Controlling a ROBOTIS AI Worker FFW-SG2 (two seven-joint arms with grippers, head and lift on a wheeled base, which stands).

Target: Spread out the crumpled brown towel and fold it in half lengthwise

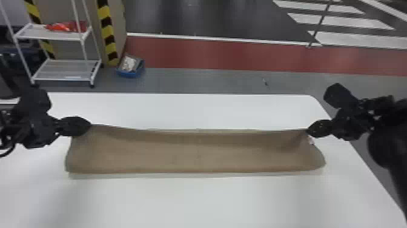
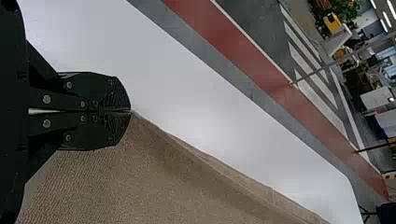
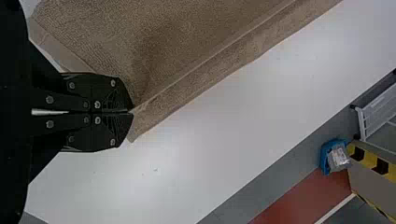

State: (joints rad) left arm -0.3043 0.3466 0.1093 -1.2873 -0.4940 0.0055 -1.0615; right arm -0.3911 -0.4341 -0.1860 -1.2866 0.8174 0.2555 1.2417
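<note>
You have the brown towel (image 1: pixel 193 153) stretched wide across the middle of the frame, an upper corner area in each of your grippers.
In the head view, your left gripper (image 1: pixel 88 125) is at center left and your right gripper (image 1: pixel 309 131) at center right, with the towel's upper edge running between them and its lower part on the white table (image 1: pixel 196 203); a small white tag (image 1: pixel 311 140) shows just below your right fingertips. Your left wrist view has that gripper (image 2: pixel 130 111) clenched, its tips nipping the towel's edge. Your right wrist view has the other gripper (image 3: pixel 132 111) pressed together too, grasping the towel near a corner. A blue bin (image 1: pixel 130 73) sits on the floor at upper left, beside a white rack (image 1: pixel 66 79).
</note>
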